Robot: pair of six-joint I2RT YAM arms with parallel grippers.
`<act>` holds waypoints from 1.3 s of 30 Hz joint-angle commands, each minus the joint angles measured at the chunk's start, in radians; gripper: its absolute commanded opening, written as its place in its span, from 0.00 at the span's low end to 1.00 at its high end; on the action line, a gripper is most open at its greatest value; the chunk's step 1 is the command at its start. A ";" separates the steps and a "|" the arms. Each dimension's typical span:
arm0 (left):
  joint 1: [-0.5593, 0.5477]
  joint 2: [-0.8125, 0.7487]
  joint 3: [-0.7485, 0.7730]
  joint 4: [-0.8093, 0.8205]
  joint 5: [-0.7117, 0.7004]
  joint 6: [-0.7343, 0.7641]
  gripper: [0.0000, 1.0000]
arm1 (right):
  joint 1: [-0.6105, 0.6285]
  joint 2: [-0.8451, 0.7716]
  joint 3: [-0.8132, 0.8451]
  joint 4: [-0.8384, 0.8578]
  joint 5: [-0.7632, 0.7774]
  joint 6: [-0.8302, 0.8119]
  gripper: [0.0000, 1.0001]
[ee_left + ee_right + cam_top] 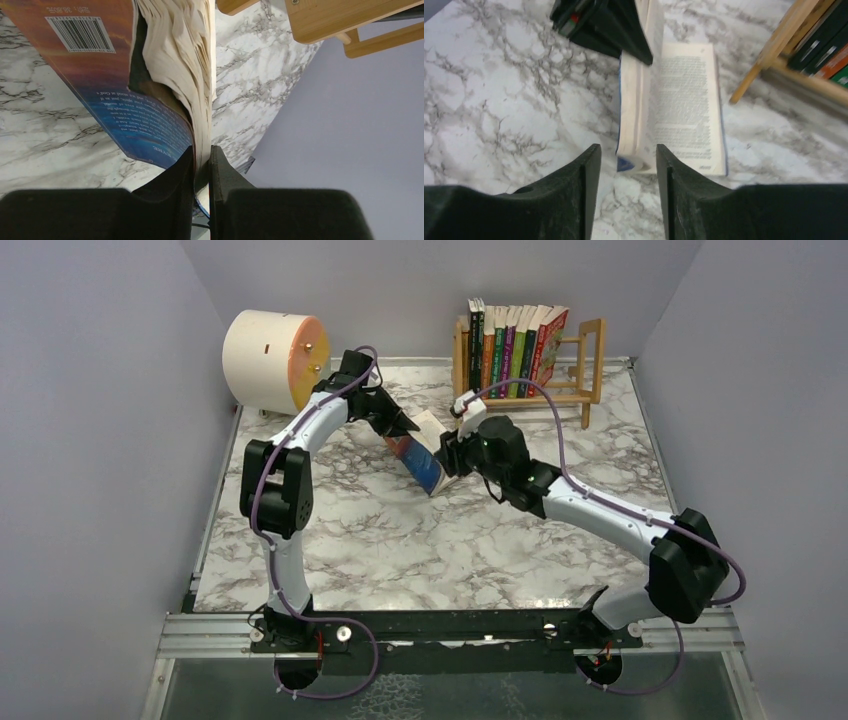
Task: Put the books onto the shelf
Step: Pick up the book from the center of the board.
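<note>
Black fingers of the left gripper (202, 167) fill the bottom of the left wrist view, closed tight on the page edges of the blue book (125, 105). Back cover with barcode faces that camera and the pages fan apart above the pinch. Right wrist view shows what that one can't: the book splayed open, a printed page facing up, its near corner just past the tips of the right gripper (628, 167). Those jaws are partly open and grip nothing; contact with the corner can't be told. Same view has the left fingers clamped on the book's far end. Top view alone gives the layout. Both arms meet mid-table with the book tilted between them, and whether it rests on the surface can't be told. The shelf (588, 358) stands at the back right edge. A row of upright books (510, 345) packs its left part and leans slightly right. Cream cylinder (265, 360) with orange face sits back left. White grey-veined marble table (400, 550), plain lavender-grey walls (100, 390) on three sides.
</note>
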 commanded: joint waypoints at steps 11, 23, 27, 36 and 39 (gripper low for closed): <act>0.029 0.028 0.042 0.103 0.187 -0.114 0.00 | 0.006 -0.146 -0.401 0.446 -0.072 0.098 0.64; 0.041 0.028 0.010 0.132 0.223 -0.125 0.00 | -0.045 0.047 -0.447 0.715 -0.076 0.117 0.64; 0.047 0.029 0.004 0.135 0.234 -0.127 0.00 | -0.075 0.111 -0.441 0.786 -0.099 0.119 0.64; 0.061 0.033 -0.016 0.151 0.260 -0.135 0.00 | -0.103 0.277 -0.387 0.913 -0.212 0.137 0.64; 0.067 0.030 -0.029 0.163 0.267 -0.141 0.00 | -0.103 0.324 -0.363 0.944 -0.238 0.141 0.64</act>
